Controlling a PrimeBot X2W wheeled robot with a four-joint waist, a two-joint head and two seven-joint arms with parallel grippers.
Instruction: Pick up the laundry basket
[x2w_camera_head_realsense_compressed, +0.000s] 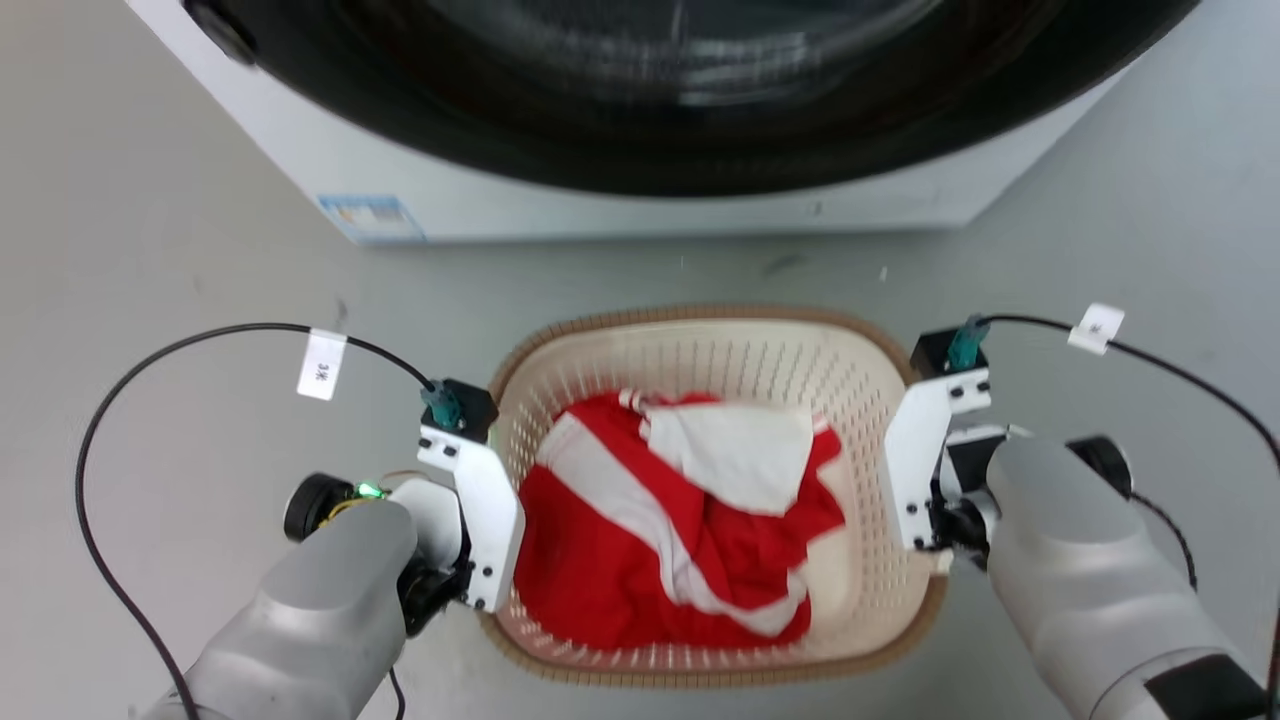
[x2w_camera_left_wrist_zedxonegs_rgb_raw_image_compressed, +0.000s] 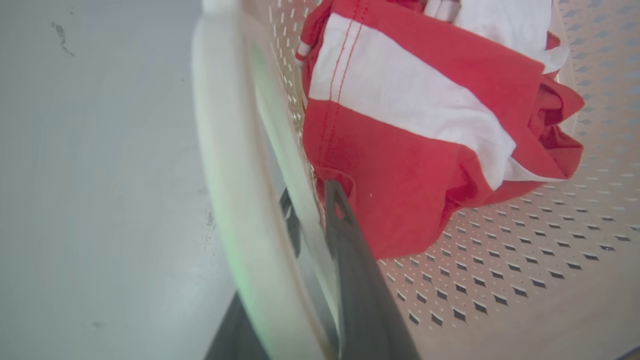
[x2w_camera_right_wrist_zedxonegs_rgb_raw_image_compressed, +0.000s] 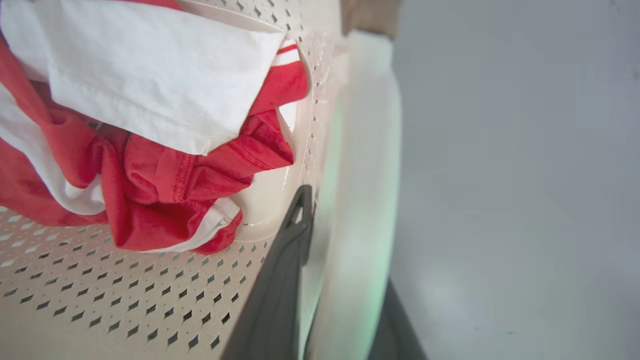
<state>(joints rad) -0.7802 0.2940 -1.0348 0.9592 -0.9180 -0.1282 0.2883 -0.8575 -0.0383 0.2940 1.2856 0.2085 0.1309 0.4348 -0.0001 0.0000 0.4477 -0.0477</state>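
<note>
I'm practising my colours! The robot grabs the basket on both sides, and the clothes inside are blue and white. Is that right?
Not quite. The clothes are red and white, not blue and white; the head view shows it. The rest is right: the left gripper and right gripper have their jaws around opposite sides of the laundry basket.

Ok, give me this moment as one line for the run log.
stage: grasp | left gripper: shut on laundry basket, left side | right gripper: shut on it, right side | contents: red-white garment | lifted: cannot tell
</note>
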